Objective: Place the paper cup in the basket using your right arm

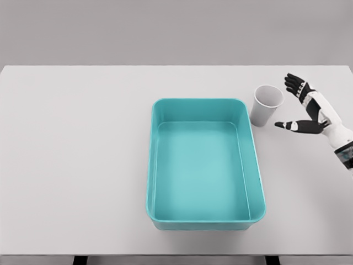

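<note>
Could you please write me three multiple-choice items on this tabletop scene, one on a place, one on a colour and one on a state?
1. Where does the paper cup stand?
A. inside the basket
B. on the table, just outside the basket's far right corner
C. at the table's left edge

2. What colour is the basket?
A. teal
B. red
C. yellow

3. What is the right hand doing?
A. gripping the cup
B. resting inside the basket
C. open beside the cup, holding nothing

Answers:
1. B, the cup is upright on the white table, right of the basket's rim.
2. A, walls and floor are all teal.
3. C, fingers and thumb are spread to the cup's right, with a gap between them and it.
</note>
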`<act>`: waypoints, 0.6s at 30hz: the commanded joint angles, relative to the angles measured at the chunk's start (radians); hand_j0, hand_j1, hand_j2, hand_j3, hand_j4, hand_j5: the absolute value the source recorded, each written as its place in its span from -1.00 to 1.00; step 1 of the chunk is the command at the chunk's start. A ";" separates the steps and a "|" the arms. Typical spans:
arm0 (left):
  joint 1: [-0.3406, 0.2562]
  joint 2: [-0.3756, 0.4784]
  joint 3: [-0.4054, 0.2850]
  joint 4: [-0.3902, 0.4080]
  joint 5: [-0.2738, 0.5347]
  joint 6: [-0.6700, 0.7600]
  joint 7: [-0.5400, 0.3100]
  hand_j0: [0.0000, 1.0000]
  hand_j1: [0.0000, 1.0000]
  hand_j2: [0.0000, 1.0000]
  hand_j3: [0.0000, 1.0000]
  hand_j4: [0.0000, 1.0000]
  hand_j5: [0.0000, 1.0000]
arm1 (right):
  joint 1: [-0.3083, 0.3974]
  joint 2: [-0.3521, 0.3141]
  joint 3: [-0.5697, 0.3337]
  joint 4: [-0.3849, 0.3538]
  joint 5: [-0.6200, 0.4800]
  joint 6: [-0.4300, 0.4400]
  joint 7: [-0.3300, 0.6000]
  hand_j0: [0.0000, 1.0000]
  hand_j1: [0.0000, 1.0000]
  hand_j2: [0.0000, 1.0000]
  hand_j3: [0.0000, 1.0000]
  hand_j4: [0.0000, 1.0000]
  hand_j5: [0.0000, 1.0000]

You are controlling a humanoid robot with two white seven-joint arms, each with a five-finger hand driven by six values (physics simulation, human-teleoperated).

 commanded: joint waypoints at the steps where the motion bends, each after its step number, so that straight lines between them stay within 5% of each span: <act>1: -0.002 0.000 0.000 0.000 0.000 0.000 0.000 1.00 1.00 1.00 1.00 1.00 1.00 | 0.000 0.025 0.001 0.036 0.024 0.000 0.000 1.00 1.00 1.00 1.00 1.00 1.00; 18: 0.000 0.000 0.000 0.000 0.000 0.000 0.000 1.00 1.00 1.00 1.00 1.00 1.00 | -0.066 0.085 0.041 0.089 0.052 0.000 -0.006 1.00 1.00 1.00 1.00 1.00 1.00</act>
